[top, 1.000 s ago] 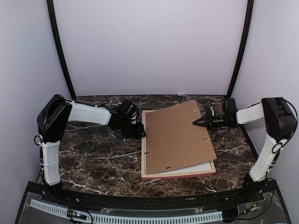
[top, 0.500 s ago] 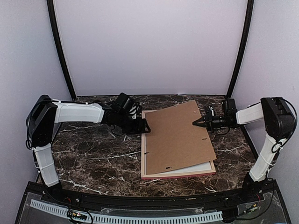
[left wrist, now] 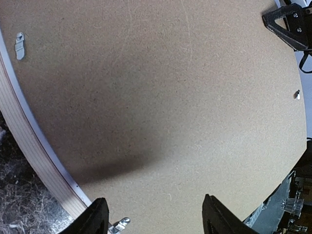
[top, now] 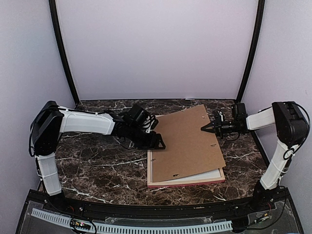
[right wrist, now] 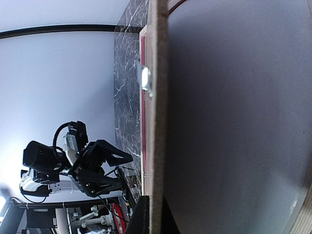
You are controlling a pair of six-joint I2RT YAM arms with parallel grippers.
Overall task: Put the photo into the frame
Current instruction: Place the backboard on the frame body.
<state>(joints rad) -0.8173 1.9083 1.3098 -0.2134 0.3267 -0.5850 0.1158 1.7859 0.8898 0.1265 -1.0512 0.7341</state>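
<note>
The frame (top: 185, 183) lies flat on the marble table, its pink edge toward me and its pale wood side (left wrist: 34, 151) showing in the left wrist view. A brown backing board (top: 187, 141) rests askew on top of it. My right gripper (top: 204, 127) is shut on the board's right edge (right wrist: 157, 122), holding that side slightly raised. My left gripper (top: 161, 141) hovers open over the board's left part, its fingertips (left wrist: 95, 217) wide apart with nothing between them. The photo is hidden; only a white sheet (top: 195, 176) peeks out beneath the board.
Small metal tabs (left wrist: 19, 45) stick out of the board's back. Dark marble table (top: 97, 165) stretches left of the frame. Black corner posts (top: 63, 53) and pale walls close in the back and sides. The right arm (top: 278, 126) stands by the right wall.
My left gripper has swung right from beside the frame's left edge to above the board, and its jaws have widened. The right gripper and board have stayed put.
</note>
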